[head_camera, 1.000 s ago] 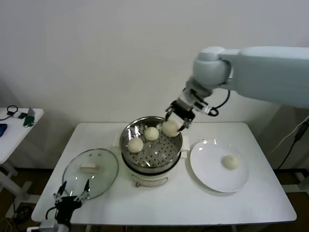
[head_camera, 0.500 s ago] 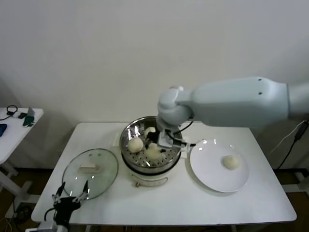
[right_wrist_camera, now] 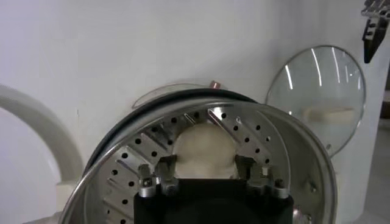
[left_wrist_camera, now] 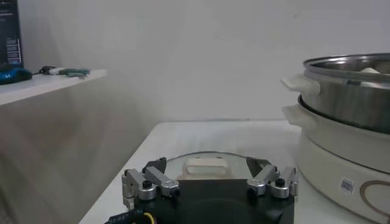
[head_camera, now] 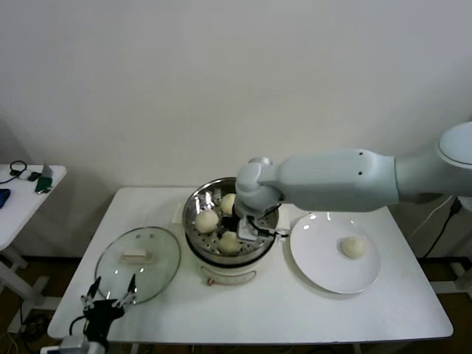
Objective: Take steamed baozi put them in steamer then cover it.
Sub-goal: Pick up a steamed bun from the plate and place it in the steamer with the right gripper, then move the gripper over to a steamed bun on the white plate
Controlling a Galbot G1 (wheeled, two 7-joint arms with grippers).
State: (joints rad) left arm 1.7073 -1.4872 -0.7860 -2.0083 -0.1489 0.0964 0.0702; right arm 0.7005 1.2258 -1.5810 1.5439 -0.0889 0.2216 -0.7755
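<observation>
Take the steamer (head_camera: 251, 254) as your landmark: it stands near the middle of the white table (head_camera: 295, 317), a shiny basket on a cream pot base. Your right gripper (head_camera: 245, 228) is reaching down inside that basket, its arm stretching in from the right. In the right wrist view its fingers (right_wrist_camera: 159, 171) sit on either side of a bun (right_wrist_camera: 205, 151), close against it, and the bun rests on the perforated floor; you cannot tell from these views whether the fingers are pressing it or have let go.

Three buns lie in the steamer: that one (head_camera: 229, 242) at the front of the basket by the gripper, a second (head_camera: 206, 220) on the left side, and a third (head_camera: 229, 203) towards the back. A fourth bun (head_camera: 352, 248) sits on the white plate (head_camera: 317, 269), which lies just to the right of the steamer.

The glass lid (head_camera: 139, 264) lies flat on the table to the left of the steamer, handle up. Your left gripper (head_camera: 108, 298) hangs at the near edge of that lid with its fingers (left_wrist_camera: 144, 184) spread wide and nothing between them. A small side table (head_camera: 18, 199) stands well to the left of the steamer.
</observation>
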